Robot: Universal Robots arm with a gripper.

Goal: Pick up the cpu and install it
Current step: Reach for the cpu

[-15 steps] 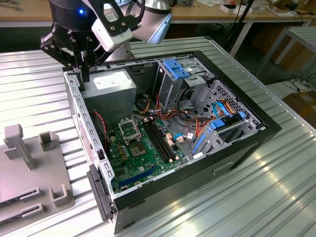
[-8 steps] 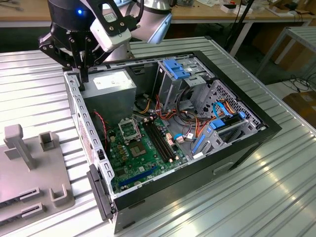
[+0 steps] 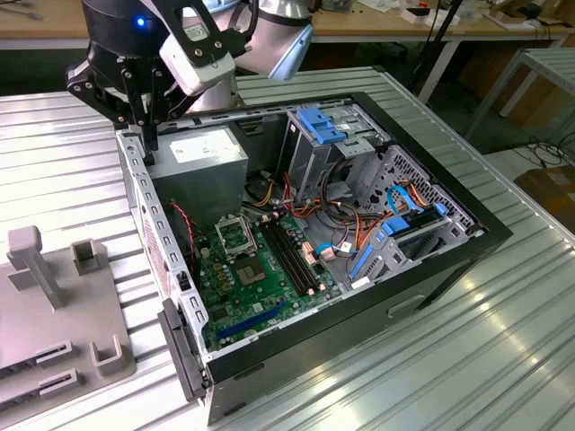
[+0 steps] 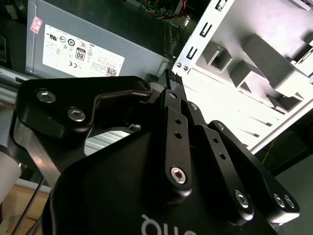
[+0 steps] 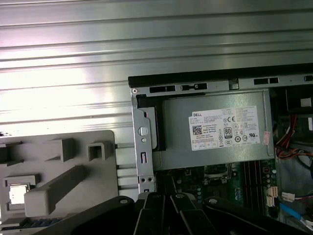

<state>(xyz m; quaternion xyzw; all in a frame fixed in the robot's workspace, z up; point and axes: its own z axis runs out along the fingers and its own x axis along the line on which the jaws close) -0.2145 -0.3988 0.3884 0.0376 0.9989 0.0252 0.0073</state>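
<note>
Beside the power supply (image 3: 202,162), above the rim of the open computer case (image 3: 467,242), the tool (image 3: 149,148) hangs with its fingers drawn together and nothing between them. The cpu (image 5: 15,193) sits well apart from the power supply, outside the case. In the first wrist view it is a small pale square lying flat in a pocket of the grey fixture plate (image 5: 100,196) on the ribbed tabletop (image 3: 503,359). The metal-framed socket (image 3: 235,235) is on the green motherboard, just beside the power supply.

From where I stand, the chip looks light, thin and quite stiff. Its smooth metal lid will likely be slippery, and the underside is the fragile part. I'd say two opposite edges are the place to grip, gently and kept level. The pocket walls may leave little room for the fingers.
</note>
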